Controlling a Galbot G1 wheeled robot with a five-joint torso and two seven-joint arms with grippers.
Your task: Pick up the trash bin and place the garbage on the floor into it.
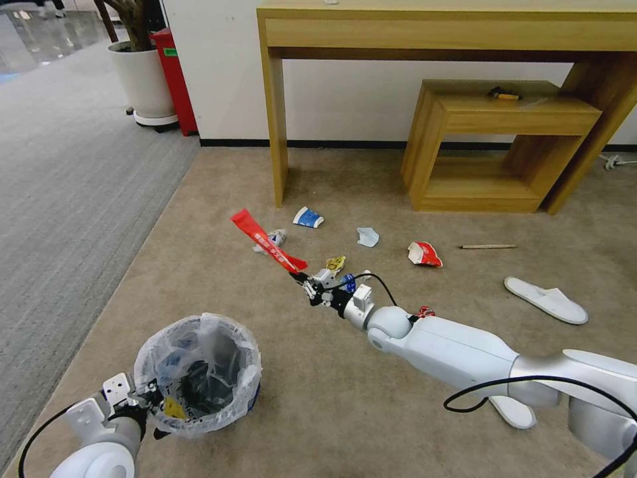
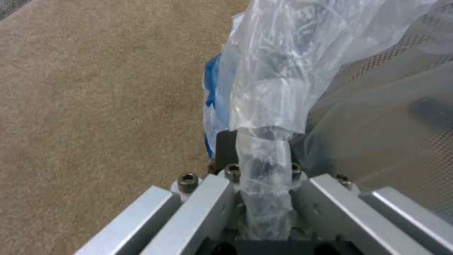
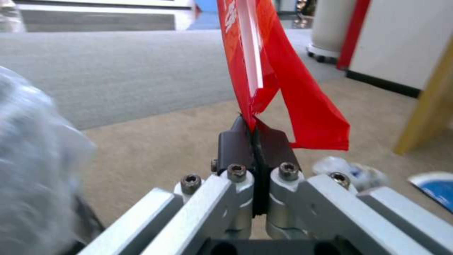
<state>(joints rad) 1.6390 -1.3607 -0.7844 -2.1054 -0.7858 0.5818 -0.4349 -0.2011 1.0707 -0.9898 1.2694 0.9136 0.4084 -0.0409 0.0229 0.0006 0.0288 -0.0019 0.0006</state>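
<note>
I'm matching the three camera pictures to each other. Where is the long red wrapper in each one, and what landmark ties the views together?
Head view: the red wrapper juts up from the right gripper, above the beige carpet.
Right wrist view: the red wrapper stands pinched between the shut fingers.
Left wrist view: no wrapper here; the left gripper clamps the trash bin by its rim.
Shared landmark: the bin's white bag.

Wooden desk (image 1: 451, 33), low shelf (image 1: 497, 143), white planter (image 1: 142, 83).
</note>
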